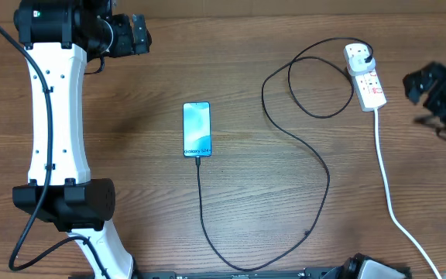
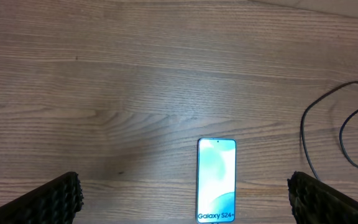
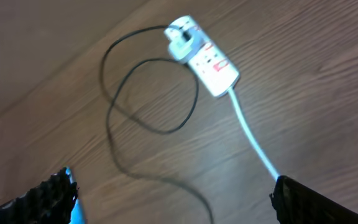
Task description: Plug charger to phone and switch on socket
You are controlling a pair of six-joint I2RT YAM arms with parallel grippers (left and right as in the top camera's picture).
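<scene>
The phone (image 1: 197, 129) lies on the wooden table with its blue-teal screen lit; it also shows in the left wrist view (image 2: 216, 180). The charger's thin black cable (image 1: 316, 163) runs from the phone's near end, loops round and ends at a plug sitting in the white socket strip (image 1: 365, 77), also in the right wrist view (image 3: 205, 57). My left gripper (image 1: 134, 35) is open and empty at the far left, high above the table. My right gripper (image 1: 432, 85) is open and empty, to the right of the socket. The switch state is too small to tell.
The socket's thick white cord (image 1: 389, 201) runs toward the front right edge. The left arm's white column and black base (image 1: 56, 155) stand at the left. The right wrist view is blurred.
</scene>
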